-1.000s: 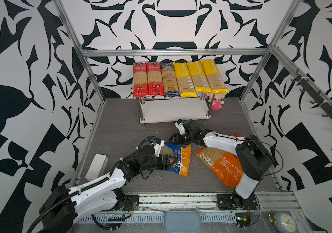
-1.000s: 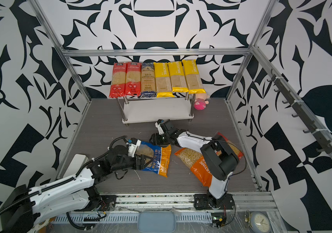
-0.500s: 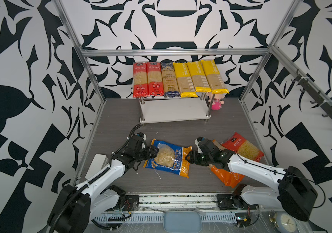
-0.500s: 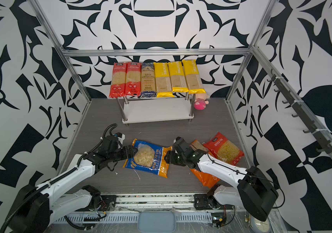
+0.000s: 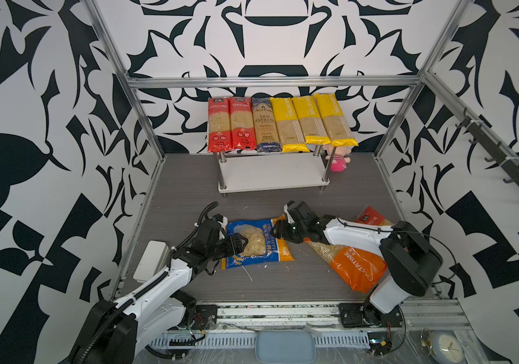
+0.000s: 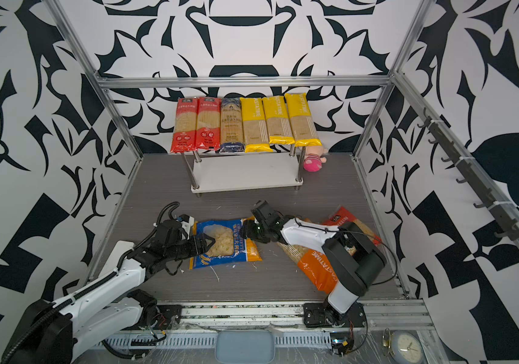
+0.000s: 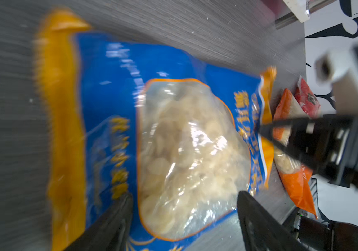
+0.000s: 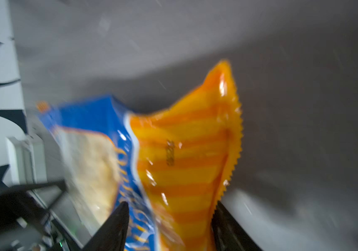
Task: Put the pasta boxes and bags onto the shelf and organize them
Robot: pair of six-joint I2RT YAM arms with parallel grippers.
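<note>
Blue bag (image 5: pixel 252 257), long axis crosswise, orange end rightward

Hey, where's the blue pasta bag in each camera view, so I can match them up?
Top view: blue bag, centre, lower half.
Top view: blue bag, just left of centre.
Left wrist: blue bag fills the middle.
Right wrist: blue bag, centre, blurred.
Shared landmark: grey table under it.

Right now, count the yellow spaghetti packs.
3 yellow packs on the shelf top board: one beside the dark blue pack, one next, one at the right end. None seems hidden.
</note>
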